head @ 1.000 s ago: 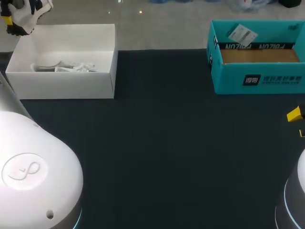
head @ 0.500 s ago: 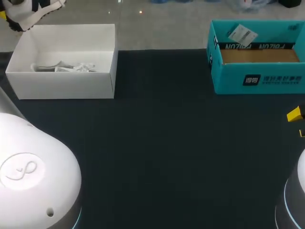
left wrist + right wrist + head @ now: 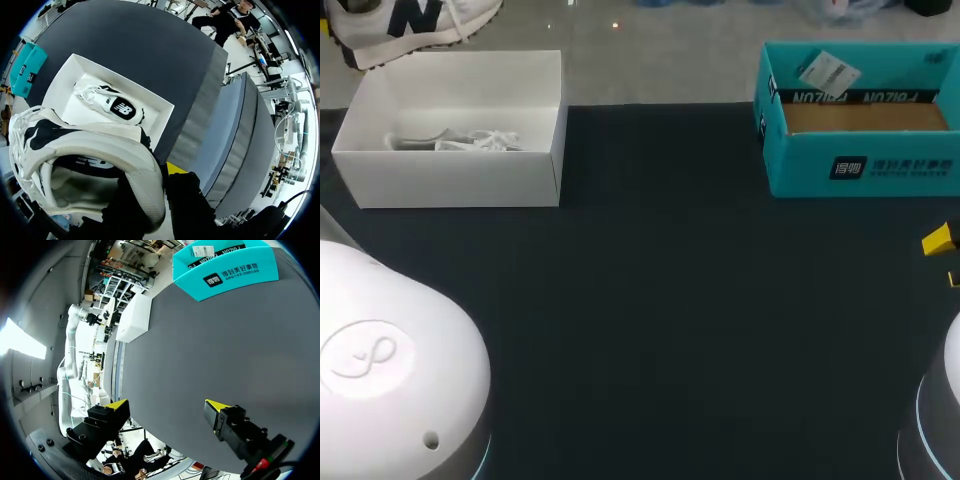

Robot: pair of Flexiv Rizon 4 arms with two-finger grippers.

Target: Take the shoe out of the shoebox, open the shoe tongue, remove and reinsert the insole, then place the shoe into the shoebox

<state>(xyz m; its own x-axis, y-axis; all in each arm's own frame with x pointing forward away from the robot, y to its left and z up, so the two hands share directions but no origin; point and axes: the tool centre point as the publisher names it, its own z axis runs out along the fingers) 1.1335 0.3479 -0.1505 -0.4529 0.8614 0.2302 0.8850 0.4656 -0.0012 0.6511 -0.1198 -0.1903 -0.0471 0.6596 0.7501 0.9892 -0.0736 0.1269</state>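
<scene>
Head view: the shoe [image 3: 415,22] hangs at the upper left, beyond the white box [image 3: 460,180], with its top and whatever holds it cut off by the frame edge. Something white lies in that box, hard to make out. The teal box [image 3: 860,165] at the upper right bears print and a white label [image 3: 828,72]. One yellow fingertip [image 3: 939,240] pokes in at the right edge. Left wrist view: the left gripper [image 3: 155,187] is clamped on the shoe's heel rim, one finger inside and one outside. Beyond it a second shoe [image 3: 112,106] lies in the white box. Right wrist view: the right gripper [image 3: 166,407] stands wide apart over the table [image 3: 200,350], holding nothing, with the teal box ahead.
</scene>
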